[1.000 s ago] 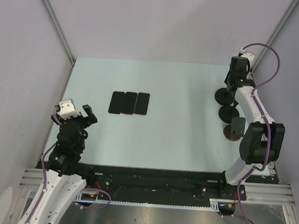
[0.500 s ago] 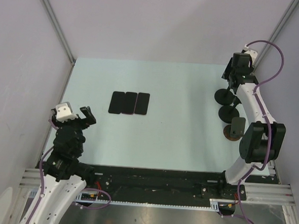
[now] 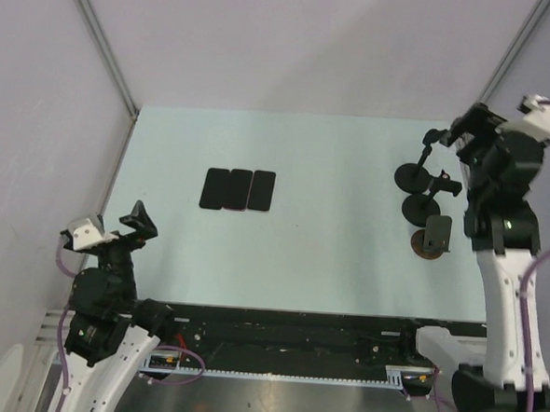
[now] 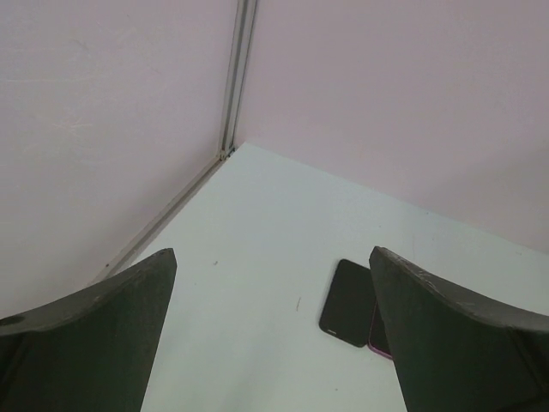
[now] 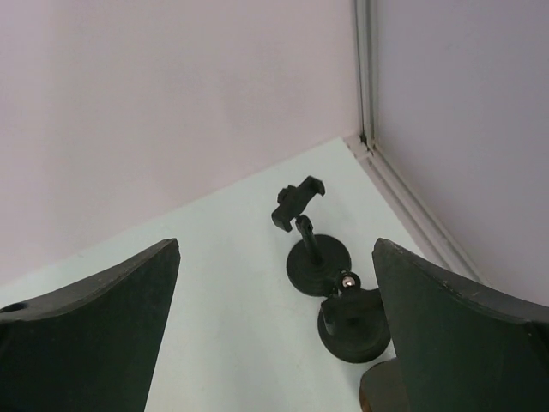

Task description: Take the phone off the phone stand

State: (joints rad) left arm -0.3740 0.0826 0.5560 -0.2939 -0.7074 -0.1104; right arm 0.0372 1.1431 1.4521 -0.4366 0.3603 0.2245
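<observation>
Left jaws: spread wide with nothing between them, well above the near left corner of the counter, facing the far left corner.
Right jaws: spread wide and holding nothing, high over the far right side, looking down on the stands.
Phones: three dark slabs lying flat on the counter, left of centre, side by side with their long edges touching or nearly so. They are well apart from every stand and from both jaws.
Phone direction: each long axis runs from the near edge toward the far wall, leaning slightly right at the far end; the short ends line up in a row.
Far stand: round black base, thin stalk, small clamp head tilted at the top, with nothing in the clamp.
Middle stand: round black base just beside the far one, topped by a clamp head on a ball joint.
Near stand: brownish base carrying a dark upright plate; whether that is a phone or a cradle cannot be told.
</observation>
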